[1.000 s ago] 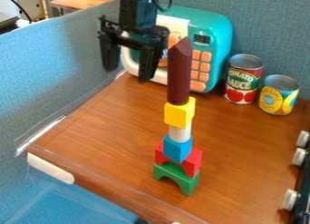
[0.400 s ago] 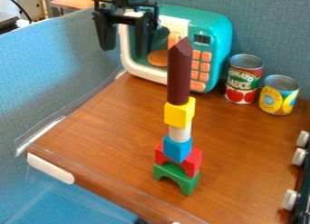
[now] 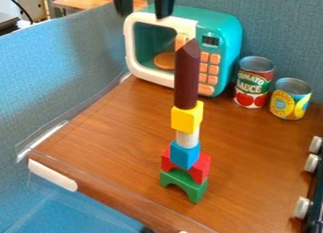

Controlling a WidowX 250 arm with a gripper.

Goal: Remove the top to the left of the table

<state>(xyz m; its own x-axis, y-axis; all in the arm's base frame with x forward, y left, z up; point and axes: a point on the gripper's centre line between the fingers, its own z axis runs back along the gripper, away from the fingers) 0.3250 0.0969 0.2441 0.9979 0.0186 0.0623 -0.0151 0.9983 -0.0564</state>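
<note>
At the top edge, left of centre, my gripper [image 3: 144,9] hangs open, its two dark fingers apart with nothing between them. It is above the toy microwave's upper left, up and to the left of the block tower. The tower's top piece is a tall maroon block with a pointed tip [image 3: 187,76], upright on a yellow block [image 3: 187,117]. Below that come a white cylinder [image 3: 188,137], a blue block [image 3: 185,154], a red arch [image 3: 200,168] and, lowest on the wooden table [image 3: 114,147], a green arch [image 3: 184,183].
A teal and white toy microwave [image 3: 221,27] stands behind the tower. Right of it are a tomato sauce can [image 3: 253,82] and a yellow-labelled can [image 3: 290,99]. White knobs [image 3: 302,207] line the right edge, and a blue partition [image 3: 56,71] rises at the left.
The gripper has moved up toward the top edge, away from the table, and more of the microwave's front shows. The tower stands as before.
</note>
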